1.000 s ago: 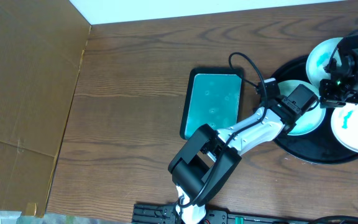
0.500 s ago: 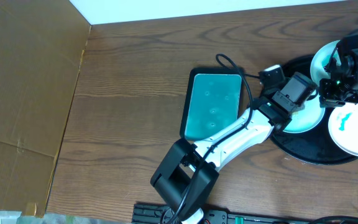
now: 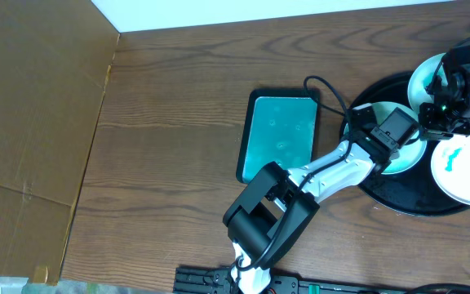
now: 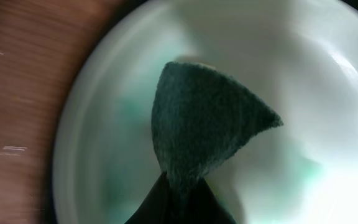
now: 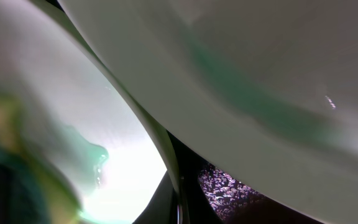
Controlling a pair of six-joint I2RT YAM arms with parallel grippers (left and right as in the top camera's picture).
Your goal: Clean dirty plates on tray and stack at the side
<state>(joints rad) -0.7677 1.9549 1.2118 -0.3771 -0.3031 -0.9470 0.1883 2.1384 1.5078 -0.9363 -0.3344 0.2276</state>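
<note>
Left arm's elbow is swinging back in toward the middle of the bottom edge, and its wrist is sliding a touch lower-right over the tray (image 3: 410,200) compared to half a second back.

Room-wise, the big black tray is sitting hard against the right edge of the overhead frame and is partly cut off. All three plates are crowding it: top plate (image 3: 423,77), middle plate (image 3: 400,162) and lower-right plate (image 3: 467,167). Both arms are working that same corner, so it's tight in there.

The teal tray (image 3: 280,135) is lying just left of the left forearm. Past it, bare wooden table (image 3: 170,147) is running open all the way to the cardboard (image 3: 31,139) on the left side.

Left gripper (image 4: 180,190) is pinching a dark green scrub pad (image 4: 204,124) and holding it down on the middle plate, inside the well. Right gripper (image 3: 445,114) is pinching the rim of the middle plate. Its own view shows the rim between its fingertips.
</note>
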